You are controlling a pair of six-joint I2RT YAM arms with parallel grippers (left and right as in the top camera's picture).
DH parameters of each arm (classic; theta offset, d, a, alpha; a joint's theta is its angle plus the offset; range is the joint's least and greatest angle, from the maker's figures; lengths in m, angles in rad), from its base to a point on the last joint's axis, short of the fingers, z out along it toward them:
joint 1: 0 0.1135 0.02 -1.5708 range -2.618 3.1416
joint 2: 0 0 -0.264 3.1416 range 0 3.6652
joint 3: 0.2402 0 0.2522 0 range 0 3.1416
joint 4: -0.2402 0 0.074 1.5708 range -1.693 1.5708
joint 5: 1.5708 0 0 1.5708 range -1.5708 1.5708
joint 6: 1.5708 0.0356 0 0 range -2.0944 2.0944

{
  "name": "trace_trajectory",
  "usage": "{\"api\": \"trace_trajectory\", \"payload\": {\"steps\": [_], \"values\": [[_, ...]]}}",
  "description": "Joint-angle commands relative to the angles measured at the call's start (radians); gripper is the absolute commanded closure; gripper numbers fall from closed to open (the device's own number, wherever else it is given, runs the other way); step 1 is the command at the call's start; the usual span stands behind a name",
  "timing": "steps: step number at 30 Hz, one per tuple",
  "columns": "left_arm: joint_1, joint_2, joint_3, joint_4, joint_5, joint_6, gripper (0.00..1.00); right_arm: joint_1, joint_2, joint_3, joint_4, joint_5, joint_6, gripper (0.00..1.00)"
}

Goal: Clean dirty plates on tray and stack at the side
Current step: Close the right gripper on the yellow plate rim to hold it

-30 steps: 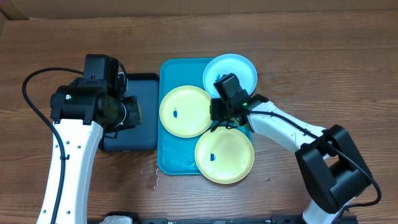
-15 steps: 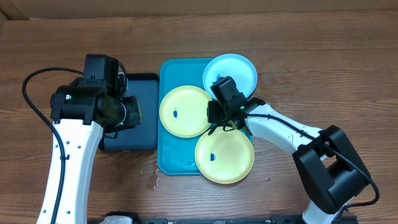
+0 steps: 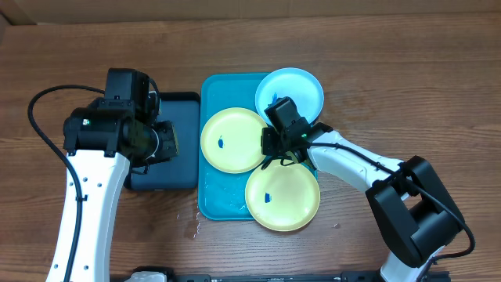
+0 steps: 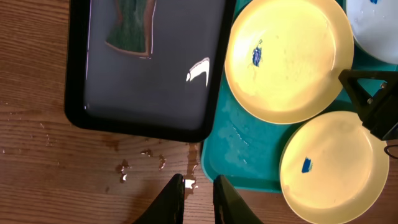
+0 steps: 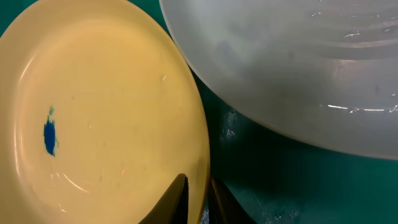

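wood table (image 3: 391,78): brown boards; water drops (image 4: 143,163) lie on it by the near left corner of the turquoise tray.
left gripper (image 4: 198,178): its fingers are drawn close with only a slit between them and nothing in them. it hangs over the black tray.
near yellow plate (image 3: 282,197): sits on the near right part of the turquoise tray, its rim overhanging the tray's near edge. a small blue smudge shows left of its centre.
turquoise tray (image 3: 213,200): mid-table, wet on its bare floor, with all three plates on it.
right gripper (image 5: 198,180): low between the three plates, its fingers astride the right rim of the middle yellow plate. it seems clamped on that rim, though the wrist view shows too little to be sure.
middle yellow plate (image 3: 232,139): lies on the tray's left half, with a blue smudge left of centre.
black tray (image 3: 178,168): just left of the turquoise tray, with a dark green sponge (image 4: 130,28) at its far end.
light blue plate (image 3: 301,88): at the tray's far right corner, its rim reaching past the tray's edge. the right arm covers its near left part.
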Motion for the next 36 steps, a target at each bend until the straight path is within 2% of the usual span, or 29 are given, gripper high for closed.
{"api": "trace_trajectory", "payload": {"steps": [1,9,14,16,19,21,24,33,36], "values": [[0.0,0.002,0.002,0.0,-0.015,0.012,0.81,0.003,0.015,-0.006,0.01,0.014,0.006,0.85],[0.0,0.003,0.002,0.001,-0.03,0.011,0.81,0.003,0.016,-0.006,0.01,0.014,0.009,0.86],[0.0,0.003,0.002,0.001,-0.034,0.012,0.81,0.003,0.016,-0.006,0.01,0.014,0.009,0.94],[0.0,0.003,0.002,0.001,-0.034,0.012,0.81,0.003,0.017,-0.006,0.01,0.014,0.009,0.95],[0.0,0.003,0.002,0.001,-0.034,0.012,0.81,0.003,0.02,-0.006,0.01,0.014,0.009,0.93],[0.0,0.003,0.002,0.002,-0.034,0.012,0.81,0.003,0.021,-0.006,0.01,0.014,0.009,0.83],[0.0,0.003,0.002,0.005,-0.034,0.012,0.81,0.003,0.022,-0.006,0.011,0.014,0.009,0.82],[0.0,0.003,0.002,0.009,-0.051,0.011,0.81,0.003,0.035,-0.006,0.016,0.014,0.032,0.87],[0.0,0.003,0.002,0.008,-0.052,0.011,0.81,0.003,0.035,-0.006,0.017,0.014,0.032,0.94]]}}
